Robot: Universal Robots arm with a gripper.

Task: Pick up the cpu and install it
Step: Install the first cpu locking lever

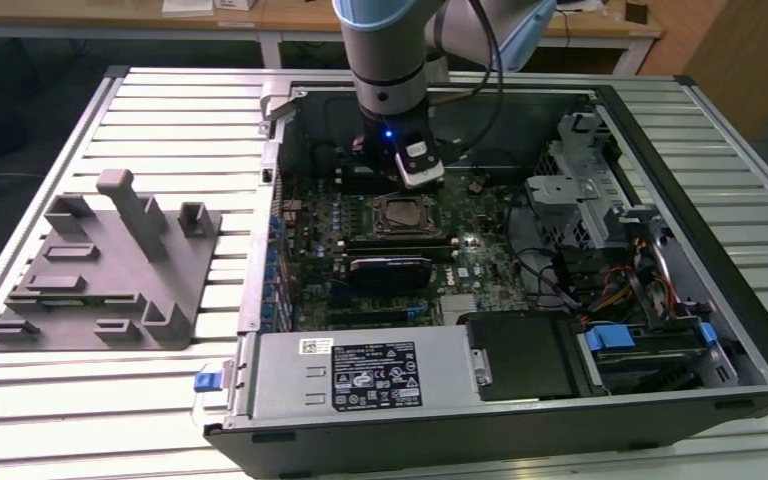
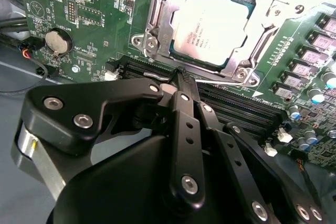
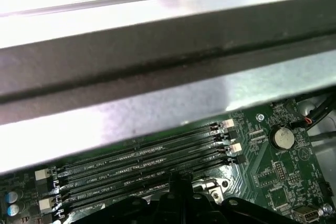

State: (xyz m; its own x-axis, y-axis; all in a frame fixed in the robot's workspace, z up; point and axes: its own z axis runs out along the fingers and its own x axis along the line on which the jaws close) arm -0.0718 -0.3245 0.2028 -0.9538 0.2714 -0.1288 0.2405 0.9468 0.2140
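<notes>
The cpu (image 2: 218,27) sits flat in its socket (image 2: 157,30) on the motherboard (image 2: 89,19), silver top up, framed by the metal bracket. In the exterior view the cpu (image 1: 403,215) lies near the middle of the open case (image 1: 704,230), which rests on the slatted worktop (image 1: 157,110). The tool (image 2: 181,74) hangs just above the memory slots (image 2: 236,111) beside the socket, its fingers (image 2: 184,124) pressed together with nothing between them. In the exterior view the tool (image 1: 420,180) is just behind the cpu. A grey fixture (image 1: 104,265) stands on the worktop at the exterior view's left, well apart from the case.
</notes>
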